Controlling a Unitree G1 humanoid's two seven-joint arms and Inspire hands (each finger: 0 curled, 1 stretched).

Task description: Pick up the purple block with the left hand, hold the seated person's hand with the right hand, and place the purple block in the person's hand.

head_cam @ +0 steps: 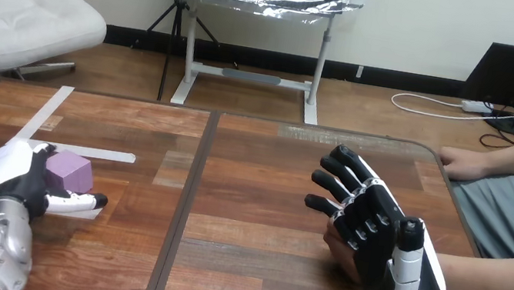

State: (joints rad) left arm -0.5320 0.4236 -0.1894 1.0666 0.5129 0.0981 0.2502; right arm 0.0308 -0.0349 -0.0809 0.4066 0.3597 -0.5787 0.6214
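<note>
1. The robot's left hand (18,181) was low over the surface (254,191), near its front left corner.
2. The purple block (72,172) was in that hand, close to the left edge of the surface.
3. The left hand's fingers (77,202) were spread open beside the block. One finger lay along the block's near side and the rest of the hand was against its left side.
4. It was not clear whether the block sat on the surface or was lifted a little off it.
5. Strips of white tape (47,112) were stuck on the left part of the surface. One strip ran just behind the block.
6. The robot's right hand (385,251) was over the right half of the surface, near the front edge, with its palm turned up.
7. Its fingers (338,181) were spread wide and nearly straight. They pointed away toward the back edge and held nothing.
8. The person's near hand (341,250) was under the robot's right hand. Only a bit of it peeked out on the left side of the robot's palm.
9. The two hands looked like they touched, but the robot's fingers were not wrapped around the person's hand.
10. The person's arm came in over the right edge of the surface to reach that spot.
11. The person's far hand (461,163) rested at the back right corner of the surface, well apart from both robot hands.
12. The block and the person's near hand were far from each other, on opposite sides of the surface.
</note>
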